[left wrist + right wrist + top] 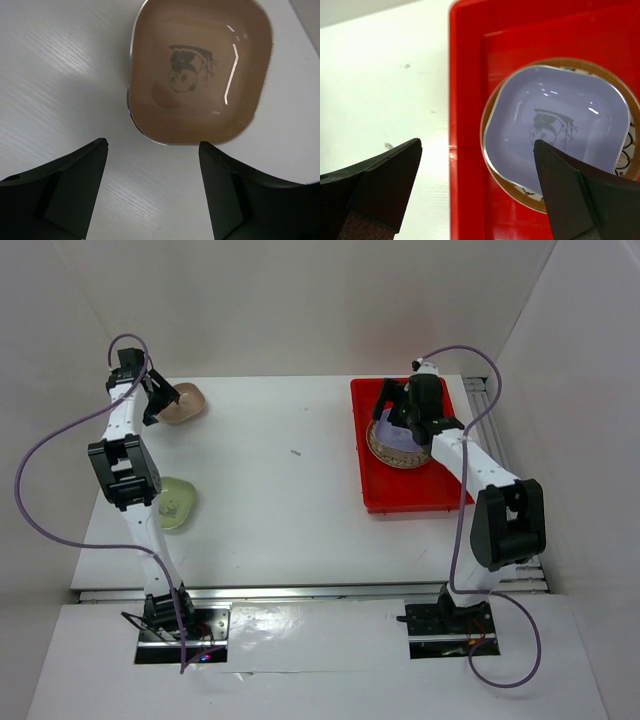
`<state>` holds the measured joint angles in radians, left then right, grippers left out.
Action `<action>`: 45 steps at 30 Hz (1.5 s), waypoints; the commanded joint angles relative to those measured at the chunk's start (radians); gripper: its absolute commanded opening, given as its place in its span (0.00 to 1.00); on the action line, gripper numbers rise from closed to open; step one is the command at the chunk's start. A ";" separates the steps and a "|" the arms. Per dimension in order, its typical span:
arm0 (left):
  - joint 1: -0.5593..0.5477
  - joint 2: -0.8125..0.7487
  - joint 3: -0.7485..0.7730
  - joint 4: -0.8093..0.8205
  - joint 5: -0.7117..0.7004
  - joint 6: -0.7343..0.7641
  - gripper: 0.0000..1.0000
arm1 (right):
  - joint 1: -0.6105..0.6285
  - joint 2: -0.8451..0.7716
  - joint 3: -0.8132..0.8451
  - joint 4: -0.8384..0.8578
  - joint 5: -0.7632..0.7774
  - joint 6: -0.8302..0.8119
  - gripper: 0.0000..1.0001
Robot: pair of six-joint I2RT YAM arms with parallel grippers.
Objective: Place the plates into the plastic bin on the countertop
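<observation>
A pinkish-brown plate (pixel 184 403) lies on the white countertop (pixel 270 490) at the far left; it fills the upper part of the left wrist view (pixel 200 75). My left gripper (pixel 152 150) is open and empty just short of its near rim. A green plate (pixel 176 504) lies at the left, partly under the left arm. The red bin (pixel 400 495) holds a round brown lattice plate (pixel 507 185) with a lavender plate (pixel 555 125) on it. My right gripper (pixel 477 147) is open and empty above the bin's left wall.
White walls close in the countertop on three sides. A metal rail (pixel 490 410) runs along the right of the bin. A small dark speck (pixel 296 451) lies mid-table. Purple cables loop off both arms.
</observation>
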<state>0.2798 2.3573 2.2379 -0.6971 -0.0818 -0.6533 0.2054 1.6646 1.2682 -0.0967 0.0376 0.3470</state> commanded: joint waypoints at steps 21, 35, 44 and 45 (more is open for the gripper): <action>0.024 0.197 0.054 0.088 0.106 -0.014 0.00 | 0.210 -0.204 -0.052 0.075 0.132 -0.079 1.00; -0.344 -0.291 -0.139 0.188 0.030 0.101 0.00 | 0.365 0.150 0.382 -0.018 0.041 -0.066 0.95; -0.499 -0.400 -0.247 0.235 0.059 0.044 0.00 | 0.364 0.231 0.510 -0.037 0.074 -0.057 0.93; -0.519 -0.442 -0.292 0.246 0.059 0.044 0.00 | 0.348 0.241 0.510 -0.037 0.087 -0.057 0.93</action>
<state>-0.2363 2.0022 2.0174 -0.4900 -0.0204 -0.5842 0.5755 1.8690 1.7382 -0.1204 0.0849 0.2836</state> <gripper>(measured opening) 0.064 0.933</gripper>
